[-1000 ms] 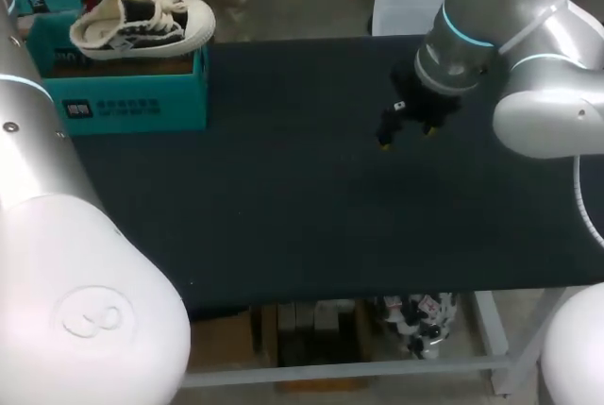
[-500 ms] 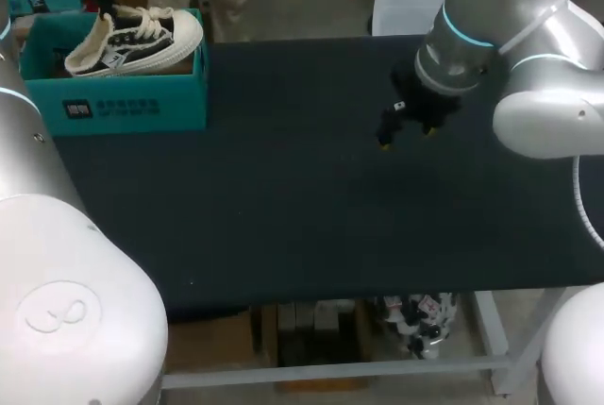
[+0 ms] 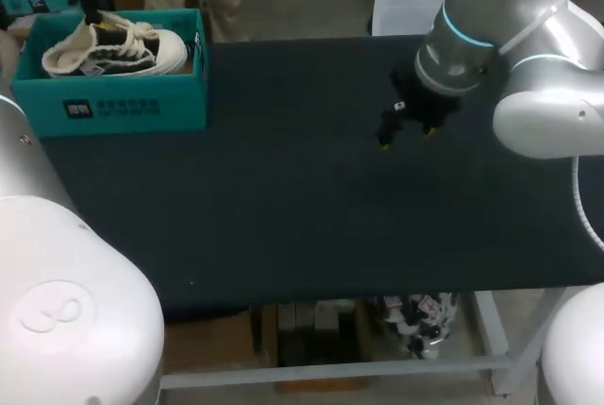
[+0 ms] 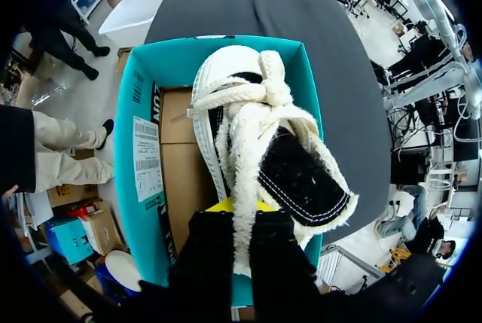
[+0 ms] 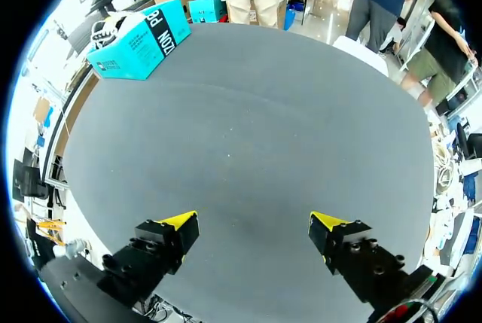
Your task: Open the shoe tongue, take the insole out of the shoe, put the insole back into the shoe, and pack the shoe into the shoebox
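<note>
A black-and-cream sneaker [image 3: 113,49] lies in the teal shoebox [image 3: 113,108] at the table's far left corner, toe pointing right. My left gripper [image 3: 92,16] is above its heel end. In the left wrist view the left gripper [image 4: 239,221] is shut on the cream edge of the sneaker [image 4: 256,135], which hangs low inside the shoebox [image 4: 135,150] over its cardboard floor. My right gripper [image 3: 406,131] hovers open over the table's right middle, far from the box. In the right wrist view the right gripper [image 5: 253,223] holds nothing, and the shoebox [image 5: 139,41] shows far ahead.
The black table top [image 3: 283,197] stretches between the shoebox and my right gripper. Its front edge [image 3: 377,294] runs along the near side. My right arm [image 3: 528,93] comes in over the table's right edge.
My left gripper has carried the sneaker leftward and down, from above the box's right rim into the box. The right arm has not moved.
</note>
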Robot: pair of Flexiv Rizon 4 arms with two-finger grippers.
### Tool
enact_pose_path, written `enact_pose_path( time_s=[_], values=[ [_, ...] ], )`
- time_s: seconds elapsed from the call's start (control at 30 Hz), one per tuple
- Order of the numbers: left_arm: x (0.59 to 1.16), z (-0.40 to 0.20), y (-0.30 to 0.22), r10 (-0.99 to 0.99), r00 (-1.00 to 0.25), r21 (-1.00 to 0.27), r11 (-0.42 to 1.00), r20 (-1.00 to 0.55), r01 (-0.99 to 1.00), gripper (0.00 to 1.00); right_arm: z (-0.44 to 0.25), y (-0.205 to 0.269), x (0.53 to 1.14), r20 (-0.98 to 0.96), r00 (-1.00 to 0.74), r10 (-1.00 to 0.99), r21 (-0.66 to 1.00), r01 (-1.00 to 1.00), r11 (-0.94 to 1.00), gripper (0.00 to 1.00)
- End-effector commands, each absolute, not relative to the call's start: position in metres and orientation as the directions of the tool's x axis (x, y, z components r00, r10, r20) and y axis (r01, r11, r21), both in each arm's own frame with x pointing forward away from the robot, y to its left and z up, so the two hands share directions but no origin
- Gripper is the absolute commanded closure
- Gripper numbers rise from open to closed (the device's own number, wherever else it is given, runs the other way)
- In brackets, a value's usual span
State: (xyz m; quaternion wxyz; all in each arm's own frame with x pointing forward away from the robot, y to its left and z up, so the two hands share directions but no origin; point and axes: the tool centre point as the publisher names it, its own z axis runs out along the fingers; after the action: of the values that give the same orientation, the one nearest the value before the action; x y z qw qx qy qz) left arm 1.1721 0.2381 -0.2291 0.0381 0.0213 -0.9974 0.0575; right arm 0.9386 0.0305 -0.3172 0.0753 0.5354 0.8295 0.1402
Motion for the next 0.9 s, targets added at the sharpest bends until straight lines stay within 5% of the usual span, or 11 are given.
enact_pose_path(
  time_s=[0.03, 0.1, 0.13, 0.17, 0.2, 0.23, 0.27, 0.57, 0.9],
  values=[
    [1.188, -0.253, 0.233, -0.019, -0.933, -0.087, 0.995, 0.358, -0.054, 1.0, -0.317, 0.03, 0.937, 0.023, -0.415, 0.909, 0.313, 0.867, 0.388, 0.0],
    [1.189, -0.261, 0.233, -0.025, -0.931, -0.078, 0.995, 0.364, -0.057, 1.0, -0.317, 0.03, 0.937, 0.023, -0.415, 0.909, 0.313, 0.867, 0.388, 0.0],
    [1.19, -0.265, 0.233, -0.03, -0.93, -0.075, 0.995, 0.366, -0.061, 0.92, -0.317, 0.03, 0.937, 0.023, -0.415, 0.909, 0.313, 0.867, 0.388, 0.0],
    [1.189, -0.268, 0.234, -0.039, -0.931, -0.065, 0.996, 0.362, -0.067, 0.62, -0.317, 0.03, 0.937, 0.023, -0.415, 0.909, 0.313, 0.867, 0.388, 0.0],
    [1.189, -0.271, 0.235, -0.044, -0.932, -0.062, 0.996, 0.36, -0.071, 0.55, -0.317, 0.03, 0.937, 0.023, -0.415, 0.909, 0.313, 0.867, 0.388, 0.0],
    [1.188, -0.272, 0.236, -0.05, -0.931, -0.061, 0.995, 0.361, -0.077, 0.33, -0.317, 0.03, 0.937, 0.023, -0.415, 0.909, 0.313, 0.867, 0.388, 0.0],
    [1.187, -0.273, 0.237, -0.061, -0.934, -0.053, 0.995, 0.353, -0.085, 0.0, -0.317, 0.03, 0.937, 0.023, -0.415, 0.909, 0.313, 0.867, 0.388, 0.0],
    [1.164, -0.24, 0.229, -0.046, -0.953, -0.097, 0.992, 0.3, -0.079, 0.0, -0.317, 0.03, 0.937, 0.023, -0.415, 0.909, 0.313, 0.867, 0.388, 0.0],
    [1.13, -0.197, 0.149, 0.029, -0.972, -0.086, 0.996, 0.234, 0.009, 0.0, -0.317, 0.03, 0.937, 0.023, -0.415, 0.909, 0.313, 0.867, 0.388, 0.0]
  ],
)
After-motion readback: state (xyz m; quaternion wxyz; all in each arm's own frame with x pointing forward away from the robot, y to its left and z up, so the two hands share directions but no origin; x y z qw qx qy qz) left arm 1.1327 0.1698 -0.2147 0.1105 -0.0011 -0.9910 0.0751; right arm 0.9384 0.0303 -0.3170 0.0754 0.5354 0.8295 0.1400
